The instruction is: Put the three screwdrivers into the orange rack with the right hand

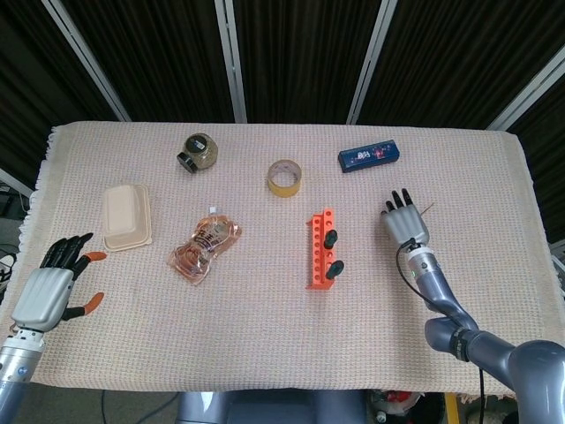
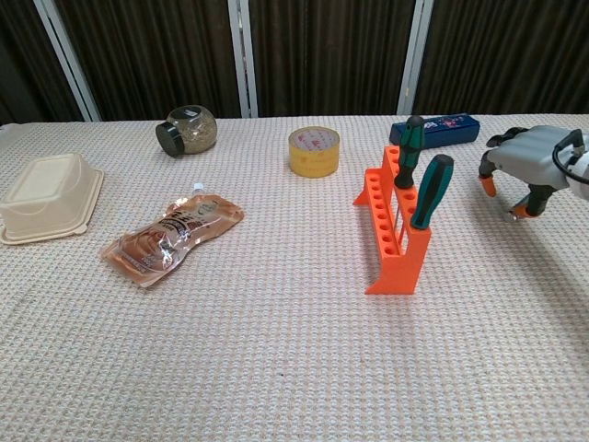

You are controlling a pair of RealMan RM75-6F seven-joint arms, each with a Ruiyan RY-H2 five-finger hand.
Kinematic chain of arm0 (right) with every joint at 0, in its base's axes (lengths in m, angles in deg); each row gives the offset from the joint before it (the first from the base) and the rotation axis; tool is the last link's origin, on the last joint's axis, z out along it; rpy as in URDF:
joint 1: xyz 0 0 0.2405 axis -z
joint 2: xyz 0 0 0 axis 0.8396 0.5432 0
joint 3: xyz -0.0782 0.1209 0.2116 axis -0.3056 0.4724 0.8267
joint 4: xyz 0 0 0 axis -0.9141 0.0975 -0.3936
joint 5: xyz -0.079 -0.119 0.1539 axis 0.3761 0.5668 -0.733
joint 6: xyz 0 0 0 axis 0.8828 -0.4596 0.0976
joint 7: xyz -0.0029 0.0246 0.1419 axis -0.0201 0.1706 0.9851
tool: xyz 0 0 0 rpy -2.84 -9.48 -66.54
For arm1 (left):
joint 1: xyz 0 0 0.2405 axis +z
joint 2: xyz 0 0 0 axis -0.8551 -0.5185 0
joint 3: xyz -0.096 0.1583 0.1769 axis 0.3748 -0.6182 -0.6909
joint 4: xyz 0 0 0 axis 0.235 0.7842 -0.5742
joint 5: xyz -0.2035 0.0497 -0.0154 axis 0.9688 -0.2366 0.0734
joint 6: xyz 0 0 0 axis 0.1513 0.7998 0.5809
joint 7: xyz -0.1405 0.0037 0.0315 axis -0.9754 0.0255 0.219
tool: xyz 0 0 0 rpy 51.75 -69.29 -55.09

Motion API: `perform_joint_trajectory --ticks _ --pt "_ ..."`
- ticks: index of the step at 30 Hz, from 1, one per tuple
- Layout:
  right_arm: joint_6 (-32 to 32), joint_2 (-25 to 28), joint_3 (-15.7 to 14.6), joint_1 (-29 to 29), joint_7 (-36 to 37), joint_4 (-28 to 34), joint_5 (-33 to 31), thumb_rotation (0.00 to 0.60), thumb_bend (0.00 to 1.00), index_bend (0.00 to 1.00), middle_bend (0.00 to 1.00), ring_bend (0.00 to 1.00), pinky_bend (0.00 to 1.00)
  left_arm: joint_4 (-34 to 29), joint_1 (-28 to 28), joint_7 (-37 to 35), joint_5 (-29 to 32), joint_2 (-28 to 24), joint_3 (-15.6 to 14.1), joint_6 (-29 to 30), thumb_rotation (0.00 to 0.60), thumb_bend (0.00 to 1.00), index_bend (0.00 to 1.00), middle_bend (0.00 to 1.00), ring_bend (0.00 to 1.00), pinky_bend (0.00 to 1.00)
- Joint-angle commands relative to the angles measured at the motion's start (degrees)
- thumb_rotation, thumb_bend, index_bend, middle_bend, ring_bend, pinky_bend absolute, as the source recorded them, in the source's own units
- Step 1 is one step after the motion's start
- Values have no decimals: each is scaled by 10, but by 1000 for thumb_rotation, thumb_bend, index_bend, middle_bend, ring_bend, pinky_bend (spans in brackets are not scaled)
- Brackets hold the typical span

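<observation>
The orange rack [image 1: 320, 252] [image 2: 391, 230] stands upright mid-table. Two screwdrivers with green-and-black handles stand in it, one near the middle and one at the near end [image 2: 432, 189]. My right hand [image 1: 404, 225] [image 2: 526, 166] hovers to the right of the rack, palm down, fingers curled. A thin shaft [image 1: 429, 209] pokes out past the hand's right side, so it seems to hold the third screwdriver; the palm hides the handle. My left hand [image 1: 48, 291] hovers at the table's left edge, fingers spread, holding nothing.
A yellow tape roll [image 1: 284, 177] and a blue box [image 1: 370, 155] lie behind the rack. On the left half lie a jar [image 1: 198, 151], a food pouch [image 1: 205, 247] and a beige lidded container [image 1: 125, 216].
</observation>
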Motion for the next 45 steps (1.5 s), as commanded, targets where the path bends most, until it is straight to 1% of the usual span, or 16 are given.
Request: perform_joint_trajectory --ticks 1,7,10,16,28,35,40,45 --pt "15 -3 -12 1 -10 2 25 600 271 458 194 0 0 1 0 -1 2 0 0 -1 600 279 257 19 0 0" --pt "36 -15 -25 10 -36 -11 55 600 263 469 194 0 0 4 0 -6 2 -1 1 -1 600 279 256 19 0 0" --pt "46 -19 -30 14 -44 -19 70 600 230 466 193 0 0 4 -1 -7 2 -1 1 -1 600 279 256 19 0 0" --pt "49 -19 -28 17 -44 -31 85 600 171 465 193 0 0 4 -1 -7 2 0 1 -3 600 278 256 19 0 0" --pt "38 -9 -30 24 -38 -44 105 600 171 480 193 0 0 -3 -2 0 4 -2 1 -3 600 279 257 18 0 0" --pt "24 -14 -34 29 -30 -60 114 600 172 497 193 0 0 -9 -2 5 4 -4 1 -2 600 279 256 18 0 0" --pt "12 -26 -30 28 -15 -87 120 600 170 504 193 0 0 -14 -1 7 3 -8 -1 -1 600 279 256 14 0 0" --pt "5 -39 -23 27 -2 -112 123 600 125 521 193 0 0 -16 0 7 4 -10 -2 -2 600 279 256 12 0 0"
